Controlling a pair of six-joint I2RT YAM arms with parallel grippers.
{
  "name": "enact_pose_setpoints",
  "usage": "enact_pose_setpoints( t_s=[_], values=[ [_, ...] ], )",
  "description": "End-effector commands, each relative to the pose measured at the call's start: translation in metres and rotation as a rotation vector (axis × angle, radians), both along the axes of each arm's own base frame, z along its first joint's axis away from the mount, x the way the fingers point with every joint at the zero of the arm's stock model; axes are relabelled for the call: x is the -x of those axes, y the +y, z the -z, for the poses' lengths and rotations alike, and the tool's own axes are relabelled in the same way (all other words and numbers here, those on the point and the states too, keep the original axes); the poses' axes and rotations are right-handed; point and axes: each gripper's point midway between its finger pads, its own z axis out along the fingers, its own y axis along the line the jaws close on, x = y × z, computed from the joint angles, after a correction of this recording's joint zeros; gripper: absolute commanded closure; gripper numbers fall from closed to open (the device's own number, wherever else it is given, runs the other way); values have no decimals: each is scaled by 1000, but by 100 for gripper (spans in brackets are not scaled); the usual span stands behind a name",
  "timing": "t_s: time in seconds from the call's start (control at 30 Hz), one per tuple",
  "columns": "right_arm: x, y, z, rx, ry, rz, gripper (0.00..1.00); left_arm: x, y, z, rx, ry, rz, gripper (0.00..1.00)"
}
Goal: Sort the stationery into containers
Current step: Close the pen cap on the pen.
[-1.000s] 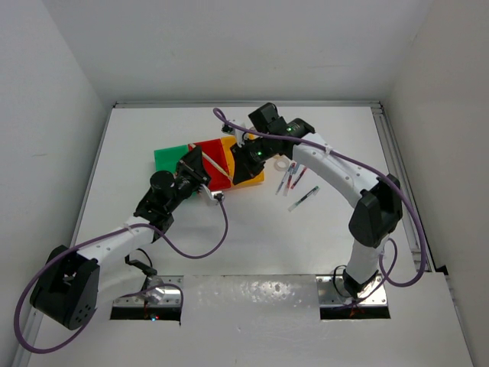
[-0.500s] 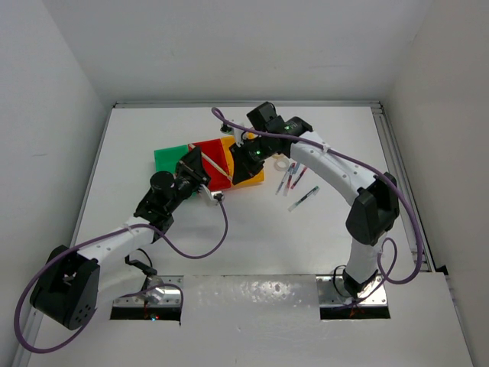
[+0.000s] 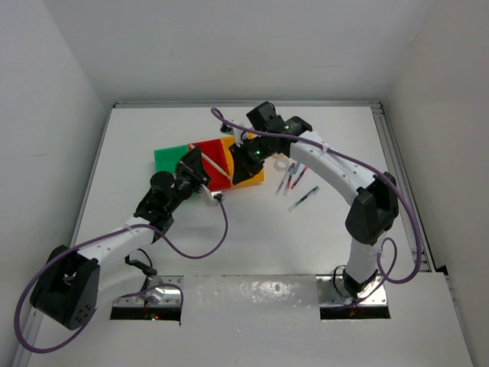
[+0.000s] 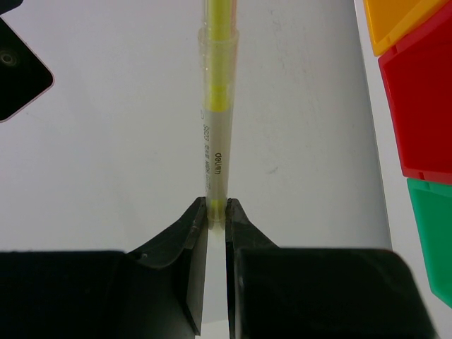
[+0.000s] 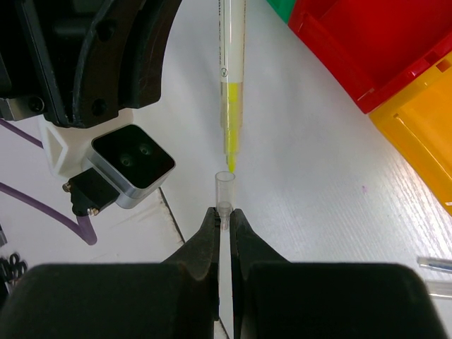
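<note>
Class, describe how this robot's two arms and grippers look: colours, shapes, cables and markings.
Both the left arm and right arm have white links with black joints and a purple cable looping alongside. The left gripper and right gripper are black, with two tapering fingers each.

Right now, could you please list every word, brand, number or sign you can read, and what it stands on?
"deli": brand printed along the clear barrel of the yellow pen, held in the left gripper.
Smaller characters beside it: too small to read surely.
Print on that barrel in the right wrist view: blurred.
Clear cap in the right gripper: no text visible.
</note>
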Motion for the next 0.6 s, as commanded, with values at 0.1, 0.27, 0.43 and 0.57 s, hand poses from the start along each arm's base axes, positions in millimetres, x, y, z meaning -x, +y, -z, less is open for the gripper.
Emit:
enact_pose_setpoints(
  t_s=[0.1, 0.27, 0.43, 0.57],
  values=[
    [-1, 5, -22, -46, -70, -24, 100, 4, -6, -17, 23, -59, 32, 100],
    [2, 1, -20, -36, -62, -30, 100, 1, -4, -16, 21, -57, 13, 100],
    [4, 0, -20, -35, -63, -29, 100, 2, -5, -16, 20, -56, 22, 100],
    [4, 1, -21, -38, -61, -31, 100, 2, -6, -16, 15, -60, 27, 100]
  ],
)
